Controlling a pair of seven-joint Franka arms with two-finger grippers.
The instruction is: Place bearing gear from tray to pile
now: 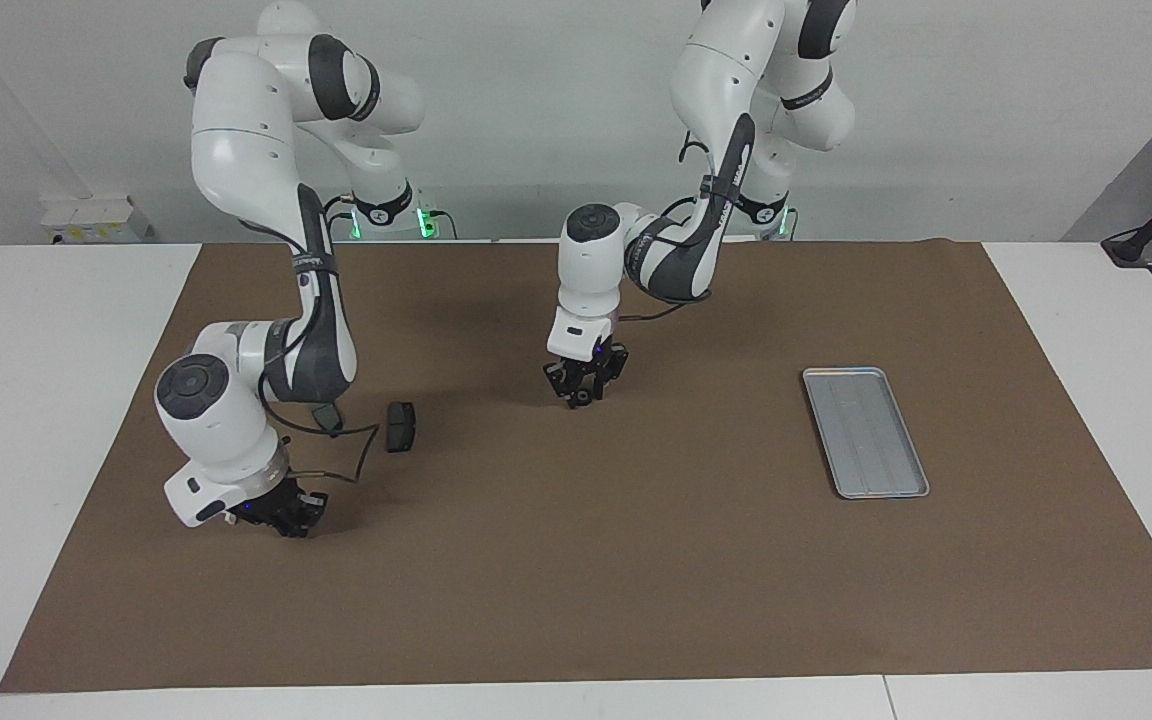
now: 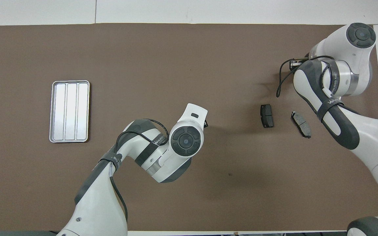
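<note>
The silver-grey tray (image 1: 866,430) (image 2: 70,111) lies toward the left arm's end with nothing in it. The pile shows as two dark grey pads (image 2: 267,115) (image 2: 301,124) toward the right arm's end; one pad (image 1: 401,427) is in plain sight in the facing view. My left gripper (image 1: 582,392) hangs low over the mat's middle, between tray and pile. The bearing gear is hidden from both views. My right gripper (image 1: 286,518) is shut and down at the mat beside the pads, farther from the robots than they are. The overhead view hides both grippers under their wrists.
A brown mat (image 1: 636,580) covers the table (image 1: 56,350), which is white around it. The right arm's forearm (image 2: 336,124) reaches over the mat's edge next to the pads, and its loose black cable (image 1: 351,450) hangs just above them.
</note>
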